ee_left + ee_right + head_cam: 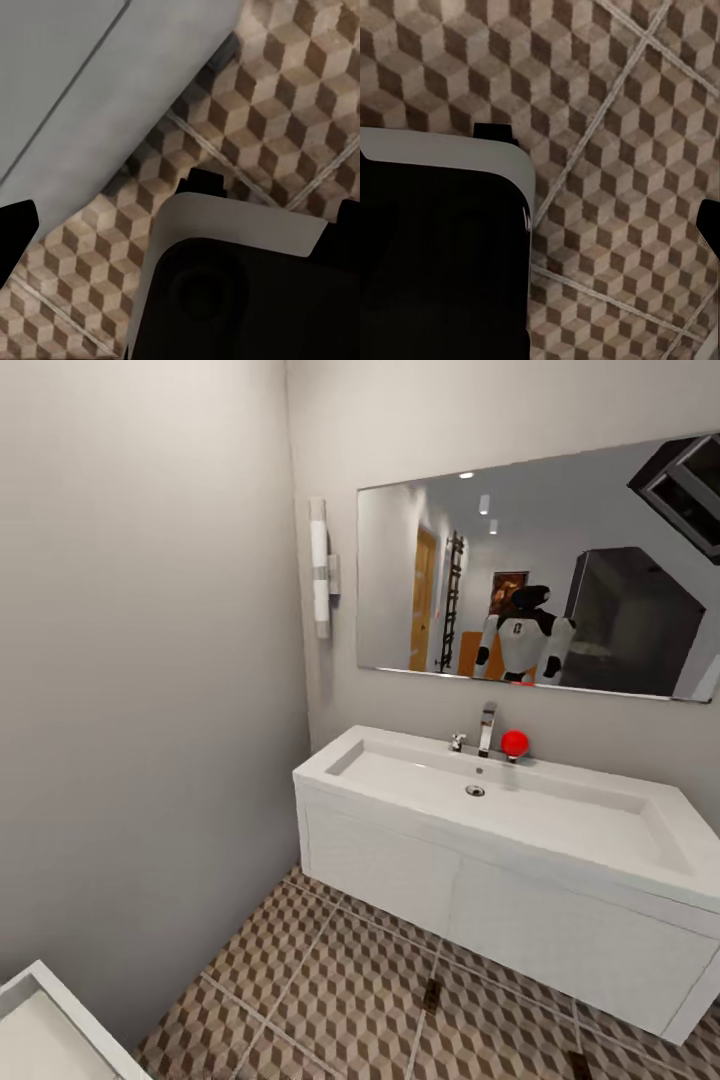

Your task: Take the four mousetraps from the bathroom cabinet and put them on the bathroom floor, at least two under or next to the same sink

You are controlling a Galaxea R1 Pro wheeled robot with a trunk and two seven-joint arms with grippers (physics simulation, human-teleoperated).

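Note:
Two mousetraps, tiny dark slabs, lie on the bathroom floor (330, 990) in the head view. One mousetrap (431, 996) is just in front of the white sink unit (480, 880). The other mousetrap (578, 1063) lies further right, by the picture's lower edge. The cabinet is partly in view. In the left wrist view my left gripper (182, 225) hangs open over the cube-pattern tiles, a black fingertip (16, 232) at each side and nothing between. In the right wrist view one black fingertip (709, 225) of my right gripper sits far out at the edge, also over bare tiles.
The sink unit is wall-hung, with a chrome tap (488, 728) and a red knob (514, 743). A mirror (600, 520) above reflects my body. A white rim (50, 1010) stands at the lower left. My own base (247, 292) fills much of both wrist views.

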